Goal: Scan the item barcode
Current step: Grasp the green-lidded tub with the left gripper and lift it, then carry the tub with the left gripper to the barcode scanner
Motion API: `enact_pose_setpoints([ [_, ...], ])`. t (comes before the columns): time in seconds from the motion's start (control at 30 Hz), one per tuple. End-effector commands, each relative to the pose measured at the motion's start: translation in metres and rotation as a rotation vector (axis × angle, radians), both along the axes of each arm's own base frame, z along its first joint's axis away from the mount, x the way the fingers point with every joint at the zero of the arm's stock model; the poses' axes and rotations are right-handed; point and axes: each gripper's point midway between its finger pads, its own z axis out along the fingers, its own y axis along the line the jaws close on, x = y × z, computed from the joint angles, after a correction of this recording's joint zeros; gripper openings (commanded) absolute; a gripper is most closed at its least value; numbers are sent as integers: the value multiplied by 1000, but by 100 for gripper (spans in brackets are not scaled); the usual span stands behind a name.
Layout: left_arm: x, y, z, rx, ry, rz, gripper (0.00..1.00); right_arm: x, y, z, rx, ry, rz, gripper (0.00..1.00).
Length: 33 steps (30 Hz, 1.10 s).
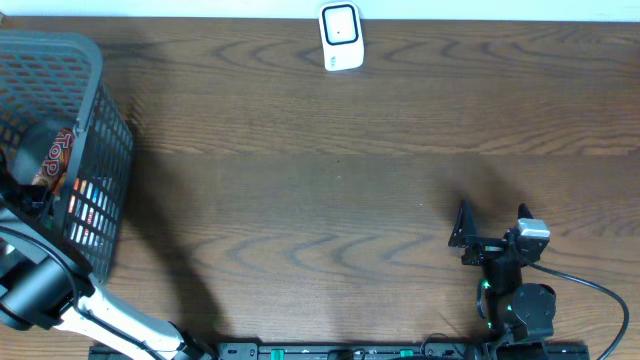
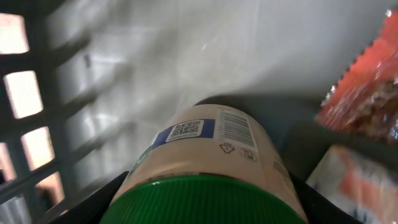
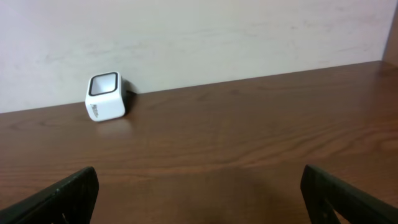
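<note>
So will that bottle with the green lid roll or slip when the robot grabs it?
The bottle looks round and smooth, so it would probably roll if nudged and might slip. It seems stiff, with its green lid on, so it likely won't squash or spill. The basket walls should stop it.

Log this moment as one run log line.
stage: pickup | left gripper: inside grey plastic basket, straddling beige green-lidded jar, grip unconfirmed | right gripper: open above wooden table | white cube scanner: far table edge
</note>
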Motion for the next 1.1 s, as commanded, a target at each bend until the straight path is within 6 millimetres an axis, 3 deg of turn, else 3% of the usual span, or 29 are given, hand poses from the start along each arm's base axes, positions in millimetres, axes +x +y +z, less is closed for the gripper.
enact_pose_setpoints([
  [0.0,11,19,62,127,-92,-24,49,0,-1,0,-12,-2,-6,99],
  [0.13,22,15,133,210,-246,-40,49,0,-1,0,-11,-2,-6,99],
  [0.27,37,-11,213,258,-519,-82,52,0,-1,0,-11,-2,-6,99],
  [0.4,57,-67,301,247,-909,-219,53,0,-1,0,-11,-2,-6,99],
  [0.53,65,-131,376,196,-1228,-363,53,0,-1,0,-11,-2,-6,99],
  [0.63,68,-176,408,146,-1360,-470,53,0,-1,0,-11,-2,-6,99],
  [0.73,75,-224,416,66,-1395,-593,53,0,-1,0,-11,-2,-6,99],
  [0.87,95,-292,399,-106,-1365,-769,53,0,-1,0,-11,-2,-6,99],
  [0.97,112,-339,370,-182,-1279,-909,53,0,-1,0,-11,-2,-6,99],
  [1.07,123,-379,321,-212,-1111,-1053,53,0,-1,0,-11,-2,-6,99],
])
